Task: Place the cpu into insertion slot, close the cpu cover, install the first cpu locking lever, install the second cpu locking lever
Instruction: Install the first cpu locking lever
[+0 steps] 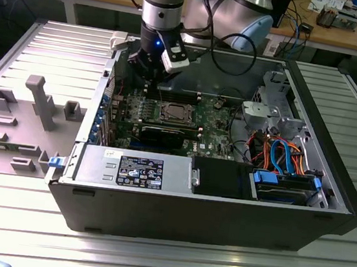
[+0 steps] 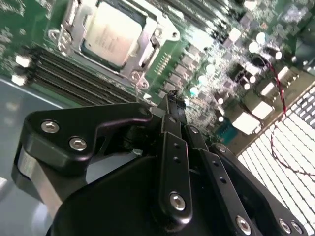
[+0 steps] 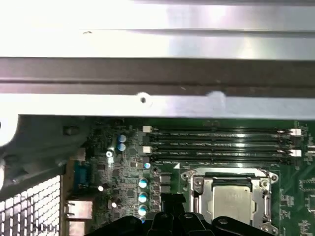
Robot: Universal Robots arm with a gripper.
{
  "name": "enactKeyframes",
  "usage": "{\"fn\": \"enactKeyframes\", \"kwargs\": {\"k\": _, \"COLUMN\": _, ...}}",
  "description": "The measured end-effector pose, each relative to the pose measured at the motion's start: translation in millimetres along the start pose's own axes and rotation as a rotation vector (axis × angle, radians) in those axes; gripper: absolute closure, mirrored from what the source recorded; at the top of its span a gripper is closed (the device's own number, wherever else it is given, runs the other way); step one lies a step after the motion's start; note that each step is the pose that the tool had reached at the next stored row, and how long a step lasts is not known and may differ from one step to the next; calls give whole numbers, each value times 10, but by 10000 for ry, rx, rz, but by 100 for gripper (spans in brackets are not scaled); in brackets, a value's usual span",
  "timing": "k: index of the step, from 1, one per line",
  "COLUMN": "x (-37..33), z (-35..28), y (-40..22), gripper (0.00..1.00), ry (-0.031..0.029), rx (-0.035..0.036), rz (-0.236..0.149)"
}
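Chip seated in its socket inside the open computer case (image 1: 221, 210)

The flat silver-grey cpu (image 2: 112, 33) lies in the insertion slot (image 1: 175, 113) on the green board, with the thin metal cpu cover (image 3: 235, 177) framing it, beside the long black memory slots (image 3: 216, 145). The black gripper (image 2: 170, 105) hangs above the board near the slot, its fingers together and holding nothing.
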State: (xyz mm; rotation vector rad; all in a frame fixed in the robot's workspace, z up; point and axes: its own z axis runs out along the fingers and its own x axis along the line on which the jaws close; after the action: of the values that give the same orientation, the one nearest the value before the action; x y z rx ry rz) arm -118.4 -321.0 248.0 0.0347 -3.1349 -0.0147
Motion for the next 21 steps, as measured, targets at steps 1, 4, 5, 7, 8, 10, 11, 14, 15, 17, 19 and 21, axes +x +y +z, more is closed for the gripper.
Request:
{"fn": "enactKeyframes", "kwargs": {"k": 1, "x": 22, "z": -8, "y": 6, "gripper": 89, "ry": -24, "rx": -3, "rz": 1}}
{"fn": "enactKeyframes", "kwargs": {"k": 4, "x": 26, "z": -46, "y": 24, "gripper": 89, "ry": -48, "rx": -18, "rz": 1}}
{"fn": "enactKeyframes", "kwargs": {"k": 5, "x": 26, "z": -53, "y": 34, "gripper": 89, "ry": -51, "rx": -25, "rz": 1}}
{"fn": "enactKeyframes", "kwargs": {"k": 7, "x": 26, "z": -60, "y": 62, "gripper": 89, "ry": -51, "rx": -60, "rz": 0}}
{"fn": "enactKeyframes", "kwargs": {"k": 8, "x": 25, "z": -60, "y": 78, "gripper": 89, "ry": -53, "rx": -124, "rz": 0}}
{"fn": "enactKeyframes", "kwargs": {"k": 10, "x": 25, "z": -60, "y": 99, "gripper": 89, "ry": -56, "rx": -287, "rz": -3}}
{"fn": "enactKeyframes", "kwargs": {"k": 11, "x": 25, "z": -60, "y": 104, "gripper": 89, "ry": -58, "rx": -363, "rz": -3}}
{"fn": "enactKeyframes", "kwargs": {"k": 14, "x": -41, "z": -61, "y": 104, "gripper": 89, "ry": -50, "rx": -524, "rz": -1}}
{"fn": "enactKeyframes", "kwargs": {"k": 15, "x": -71, "z": -61, "y": 104, "gripper": 89, "ry": -40, "rx": -552, "rz": 1}}
{"fn": "enactKeyframes", "kwargs": {"k": 17, "x": -155, "z": -61, "y": 102, "gripper": 89, "ry": 4, "rx": -613, "rz": 1}}
{"fn": "enactKeyframes", "kwargs": {"k": 19, "x": -251, "z": -62, "y": 100, "gripper": 89, "ry": 72, "rx": -674, "rz": 2}}
{"fn": "enactKeyframes", "kwargs": {"k": 21, "x": -337, "z": -61, "y": 98, "gripper": 89, "ry": 160, "rx": -706, "rz": 5}}
